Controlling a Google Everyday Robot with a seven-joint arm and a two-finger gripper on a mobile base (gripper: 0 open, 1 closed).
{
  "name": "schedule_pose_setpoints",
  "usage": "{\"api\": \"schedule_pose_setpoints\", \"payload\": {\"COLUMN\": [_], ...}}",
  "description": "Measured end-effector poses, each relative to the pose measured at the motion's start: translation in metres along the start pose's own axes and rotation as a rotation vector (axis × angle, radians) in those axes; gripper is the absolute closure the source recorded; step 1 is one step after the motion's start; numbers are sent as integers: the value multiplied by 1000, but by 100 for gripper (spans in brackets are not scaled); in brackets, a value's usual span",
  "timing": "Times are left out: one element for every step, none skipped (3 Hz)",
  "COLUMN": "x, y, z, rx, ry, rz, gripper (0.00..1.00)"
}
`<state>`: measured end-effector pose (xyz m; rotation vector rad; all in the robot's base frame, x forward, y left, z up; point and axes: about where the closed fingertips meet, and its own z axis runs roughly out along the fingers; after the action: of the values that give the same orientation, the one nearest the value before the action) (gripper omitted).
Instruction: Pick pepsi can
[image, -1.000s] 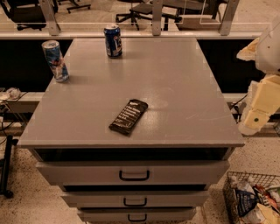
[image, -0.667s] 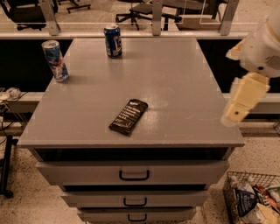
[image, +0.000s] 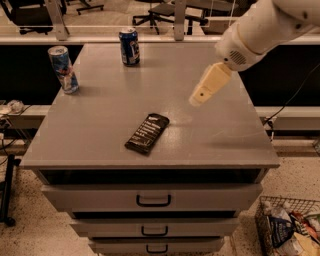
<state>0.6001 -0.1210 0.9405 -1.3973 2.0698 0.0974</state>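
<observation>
Pincer (image: 196, 100) over table (image: 100, 145), right side | state: cannot tell | pepsi can (image: 129, 46) upright, well apart

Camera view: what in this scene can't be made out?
Gripper, over the table's right side: its arm runs off the top-right edge.
Dark packet at table centre: print too small to read.
Wire basket, bottom right: cut off by the corner, contents jumbled.
Pepsi can, far table edge: its back faces away.

Smooth white rounded arm (image: 270, 27); dotted vent patch (image: 239, 57); cream tapered end effector (image: 196, 100) above the tabletop (image: 100, 125), right side
</observation>
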Motion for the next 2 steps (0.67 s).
{"api": "schedule_pose_setpoints", "payload": {"x": [-45,-79], "y": [-33,-62], "z": [33,53], "rx": [65,74], "ry": [-143,-274], "rz": [68,144], "gripper": [0,0]}}
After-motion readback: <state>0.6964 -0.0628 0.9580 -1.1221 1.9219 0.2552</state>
